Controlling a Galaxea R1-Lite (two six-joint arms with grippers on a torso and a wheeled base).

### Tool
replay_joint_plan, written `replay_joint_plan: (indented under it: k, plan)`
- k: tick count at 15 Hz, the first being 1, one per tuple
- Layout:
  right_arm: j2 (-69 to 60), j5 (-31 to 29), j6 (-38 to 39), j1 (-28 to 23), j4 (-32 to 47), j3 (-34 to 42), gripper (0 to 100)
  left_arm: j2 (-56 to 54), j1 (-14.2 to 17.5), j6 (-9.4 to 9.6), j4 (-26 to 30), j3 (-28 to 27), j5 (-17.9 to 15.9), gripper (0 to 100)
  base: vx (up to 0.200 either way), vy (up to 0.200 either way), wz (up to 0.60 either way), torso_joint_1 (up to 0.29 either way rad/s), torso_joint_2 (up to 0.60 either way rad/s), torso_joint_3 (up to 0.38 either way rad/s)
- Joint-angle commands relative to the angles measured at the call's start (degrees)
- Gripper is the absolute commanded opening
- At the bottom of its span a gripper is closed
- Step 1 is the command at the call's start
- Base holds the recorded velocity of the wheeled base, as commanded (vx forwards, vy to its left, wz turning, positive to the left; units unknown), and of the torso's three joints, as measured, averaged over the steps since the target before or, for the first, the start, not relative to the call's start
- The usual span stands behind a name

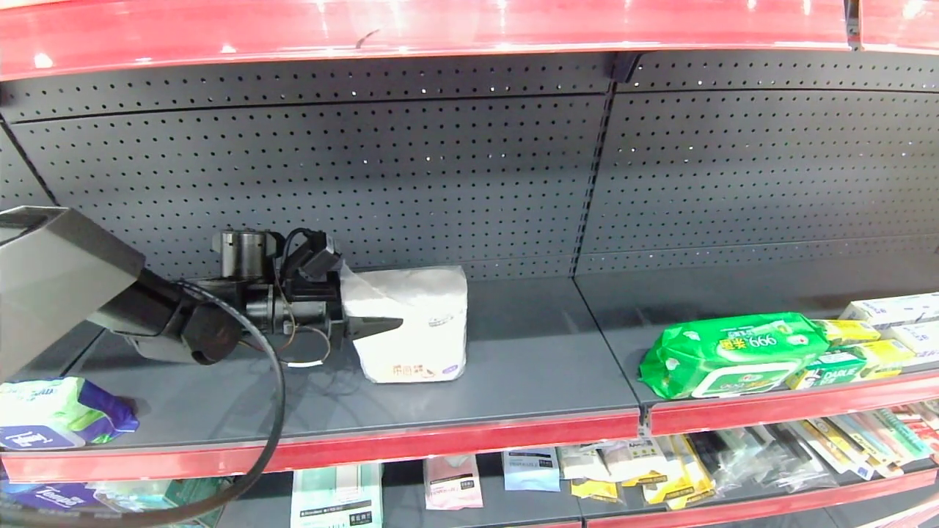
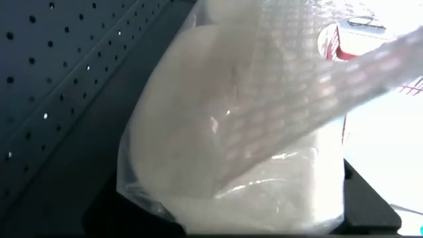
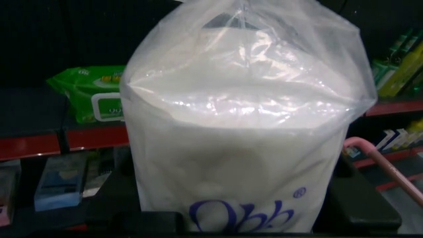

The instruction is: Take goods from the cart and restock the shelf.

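Observation:
A white tissue pack [image 1: 422, 323] in clear wrap stands on the grey shelf [image 1: 528, 367], left of the middle. My left gripper [image 1: 392, 314] reaches in from the left and is shut on it, with one dark finger [image 1: 378, 327] lying across its front. In the left wrist view this pack [image 2: 251, 132] sits close between the fingers, next to the pegboard back wall. My right gripper [image 3: 231, 215] is shut on a second white pack [image 3: 244, 139] with blue print, held up in front of the shelves.
A green wipes pack [image 1: 733, 353] and small boxes [image 1: 873, 337] lie on the right shelf section. A blue-green tissue pack [image 1: 59, 422] sits at the left front edge. Packets and boxes lie on the lower shelf [image 1: 660, 462]. A pink cart rail [image 3: 390, 168] is nearby.

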Motion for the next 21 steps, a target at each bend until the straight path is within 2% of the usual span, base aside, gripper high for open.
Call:
replay_joint_plan:
  k: [1, 2, 4, 9, 15, 17, 20, 21]
  plan:
    - [0.11, -0.08, -0.04, 0.04, 0.0, -0.05, 0, -4.76, 1.02, 0.44, -0.22, 4.13, -0.66, 0, 0.0, 0.0, 0.0, 0.0, 0.0, 0.0]
    - [0.29, -0.17, 0.05, 0.04, -0.09, -0.05, 0, -6.43, 1.64, 1.23, -0.31, 6.41, -1.8, 0, 0.0, 0.0, 0.0, 0.0, 0.0, 0.0]
    - [0.37, -0.7, 0.05, 0.13, -0.09, -0.22, 0, -6.08, 3.66, 6.6, -0.13, 7.91, -2.77, 0, 0.0, 0.0, 0.0, 0.0, 0.0, 0.0]
    - [0.81, -0.78, -0.04, 0.13, -0.09, -1.1, 0, -6.17, 5.24, 9.85, -0.13, 11.34, -3.65, 0, 0.0, 0.0, 0.0, 0.0, 0.0, 0.0]
    - [1.34, -0.78, 0.05, 0.13, -0.09, -1.54, 0, -6.96, 6.56, 11.43, -1.8, 17.23, -4.09, 0, 0.0, 0.0, 0.0, 0.0, 0.0, 0.0]
    - [1.6, -0.78, 0.05, 0.13, -0.09, -1.63, 0, -7.05, 7.53, 10.99, -4.53, 19.42, -4.09, 0, 0.0, 0.0, 0.0, 0.0, 0.0, 0.0]
    - [1.6, -0.78, -0.04, 0.13, -0.09, -1.54, 0, -8.01, 7.7, 10.46, -4.62, 19.86, -4.17, 0, 0.0, 0.0, 0.0, 0.0, 0.0, 0.0]
    - [1.6, -0.78, 0.05, 0.13, -0.09, -1.63, 0, -8.28, 7.7, 9.76, -4.62, 19.86, -4.26, 0, 0.0, 0.0, 0.0, 0.0, 0.0, 0.0]
